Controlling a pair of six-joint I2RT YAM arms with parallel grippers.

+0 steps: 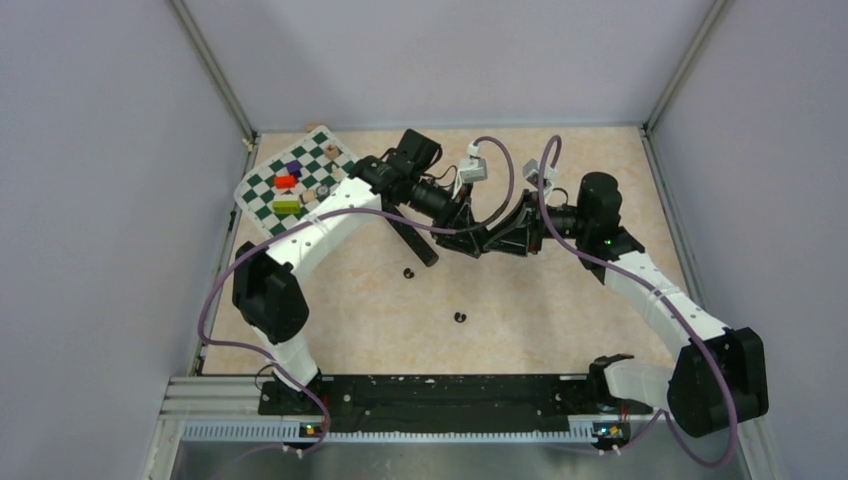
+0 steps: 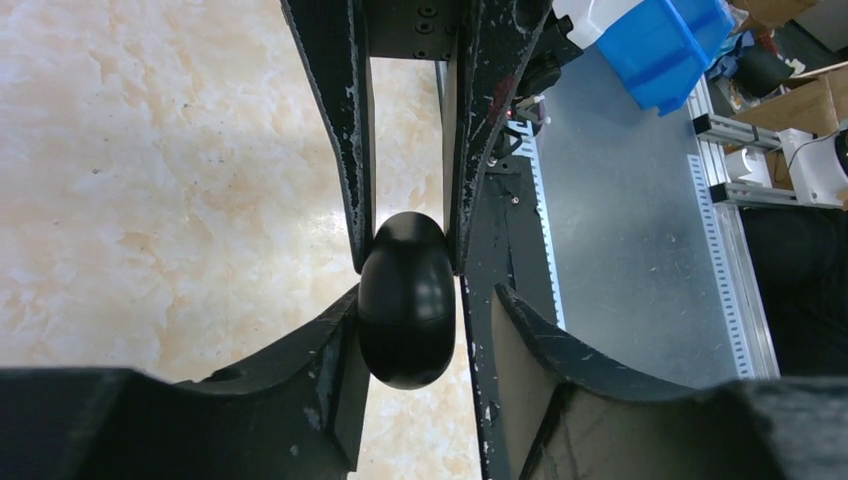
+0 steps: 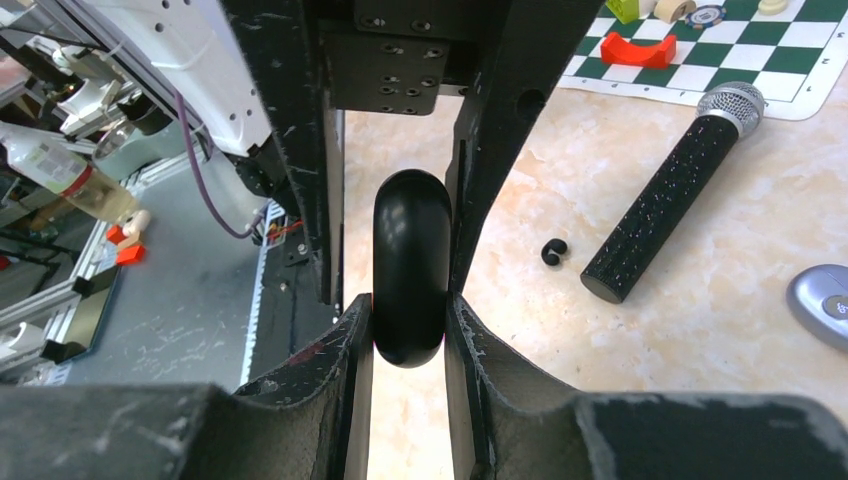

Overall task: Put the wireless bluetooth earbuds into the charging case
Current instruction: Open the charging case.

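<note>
The black oval charging case (image 3: pixel 411 250) hangs above the table, closed, with my right gripper (image 3: pixel 408 300) shut on its sides. My left gripper (image 2: pixel 428 295) faces it from the other end, open. Its left finger (image 2: pixel 330 350) touches the case (image 2: pixel 407 300), and a small gap shows on the other side. In the top view both grippers meet mid-table, left (image 1: pixel 470 236) and right (image 1: pixel 512 238). One black earbud (image 1: pixel 409 272) lies near the microphone and shows again in the right wrist view (image 3: pixel 552 252). A second black earbud (image 1: pixel 460 318) lies nearer the front.
A long black microphone (image 1: pixel 412 240) (image 3: pixel 670 200) lies left of the grippers. A green-and-white chessboard mat (image 1: pixel 265 185) with small coloured blocks sits at the back left. A pale oval case (image 3: pixel 825 300) shows at the right edge of the right wrist view.
</note>
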